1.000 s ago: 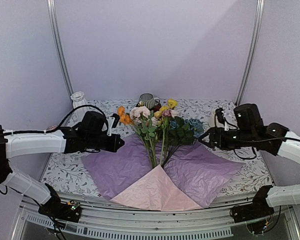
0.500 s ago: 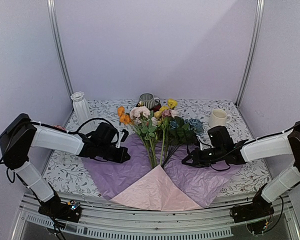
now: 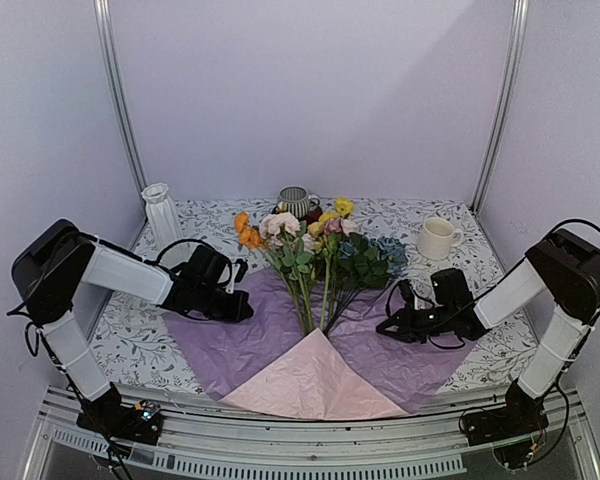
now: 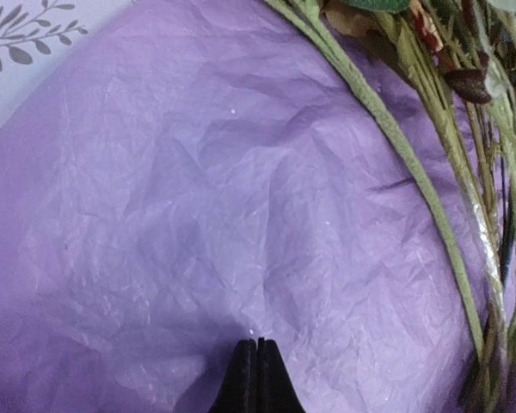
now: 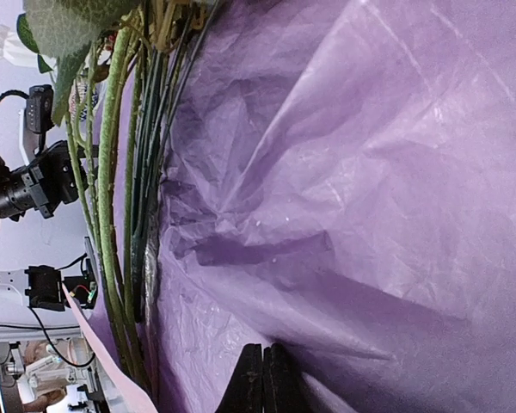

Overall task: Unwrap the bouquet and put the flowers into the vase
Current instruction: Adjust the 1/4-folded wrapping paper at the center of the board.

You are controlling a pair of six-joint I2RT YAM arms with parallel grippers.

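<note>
Long-stemmed mixed flowers (image 3: 315, 258) fan across the opened, crinkled lilac paper (image 3: 220, 340).

Before us, crinkled purple tissue paper (image 4: 198, 215) fills nearly the whole frame. Green flower stems (image 4: 415, 172) sweep from top centre down the right edge. At bottom centre we see the left gripper (image 4: 256, 379), jaws pressed together, and at upper left a corner of leaf-printed worktop (image 4: 17, 43).
</note>
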